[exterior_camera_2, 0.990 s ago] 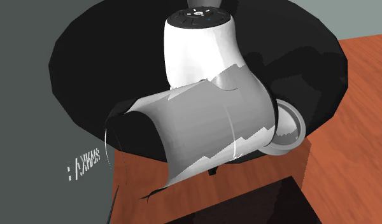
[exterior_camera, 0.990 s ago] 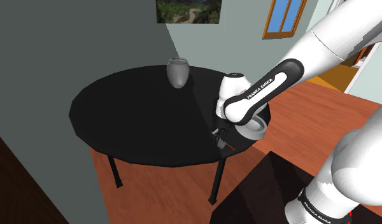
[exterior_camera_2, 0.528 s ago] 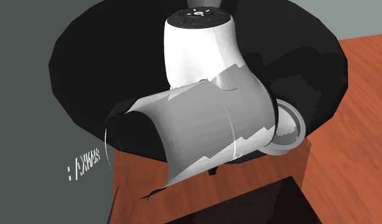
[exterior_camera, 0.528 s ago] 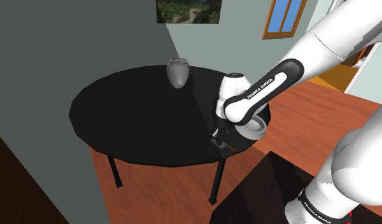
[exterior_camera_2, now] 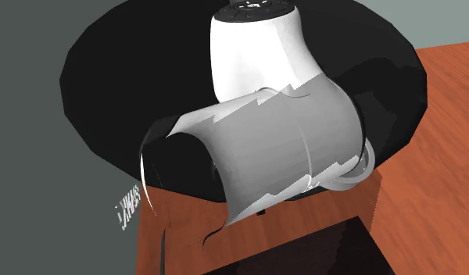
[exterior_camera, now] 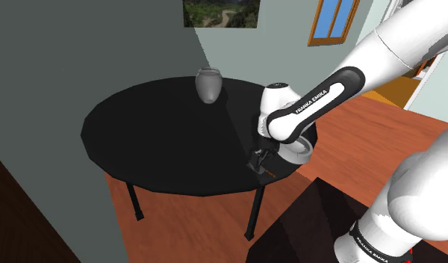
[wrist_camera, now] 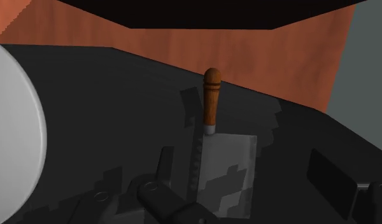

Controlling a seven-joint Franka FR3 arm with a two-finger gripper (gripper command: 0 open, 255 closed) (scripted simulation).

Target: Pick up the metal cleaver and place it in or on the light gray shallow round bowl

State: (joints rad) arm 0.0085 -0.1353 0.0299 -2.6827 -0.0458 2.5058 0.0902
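The cleaver lies flat on the black round table (exterior_camera: 155, 134), close to its edge. In the wrist view its brown wooden handle (wrist_camera: 212, 98) points away from the hand, and its grey blade (wrist_camera: 225, 172) lies by the left finger (wrist_camera: 161, 181). My gripper (wrist_camera: 266, 184) is open, low over the blade, with the fingers standing wide apart and not touching it. In the shoulder view the gripper (exterior_camera: 257, 160) hangs at the table's near right edge, with the handle (exterior_camera: 269, 171) just beside it. The light grey shallow bowl (exterior_camera: 301, 149) (wrist_camera: 11, 140) (exterior_camera_2: 367, 160) sits right next to the cleaver, partly hidden by the arm.
A grey vase (exterior_camera: 208, 84) stands at the back of the table. A dark grey wall runs along the shoulder view's left. Wooden floor (exterior_camera: 364, 142) lies around the table, and the dark stand (exterior_camera: 305, 231) sits near its front edge.
The arm's forearm and wrist have shifted slightly toward the right in both exterior views, now covering more of the bowl in the second. The gripper stays low at the cleaver, barely shifted.
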